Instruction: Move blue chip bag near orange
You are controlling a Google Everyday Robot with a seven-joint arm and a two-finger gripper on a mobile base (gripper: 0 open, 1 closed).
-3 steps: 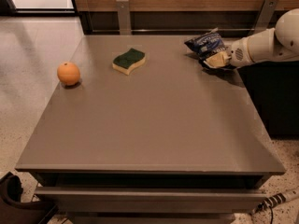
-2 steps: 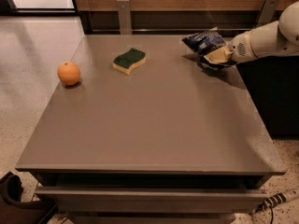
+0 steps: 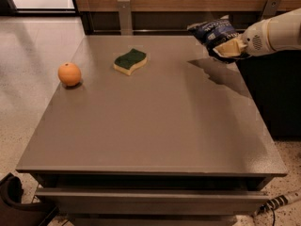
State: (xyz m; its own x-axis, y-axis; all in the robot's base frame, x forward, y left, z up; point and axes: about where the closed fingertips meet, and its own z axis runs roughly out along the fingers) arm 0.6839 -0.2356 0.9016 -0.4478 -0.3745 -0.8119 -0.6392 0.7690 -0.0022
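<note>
The blue chip bag [image 3: 214, 32], crinkled dark navy foil with white lettering, hangs above the table's far right corner, lifted off the surface. My gripper [image 3: 229, 48] comes in from the right edge on a white arm and is shut on the bag's lower right side. The orange [image 3: 69, 74], small and round, rests on the table near its left edge, far from the bag.
A green-and-yellow sponge [image 3: 130, 61] lies on the grey table [image 3: 155, 126] between orange and bag, toward the back. A wood-panelled wall with metal brackets [image 3: 124, 13] runs behind. A dark cabinet [image 3: 277, 98] stands at the right. A cable [image 3: 277, 202] lies on the floor bottom right.
My gripper has raised the chip bag off the table; it now hangs higher above the far right corner. The orange and sponge have not moved.
</note>
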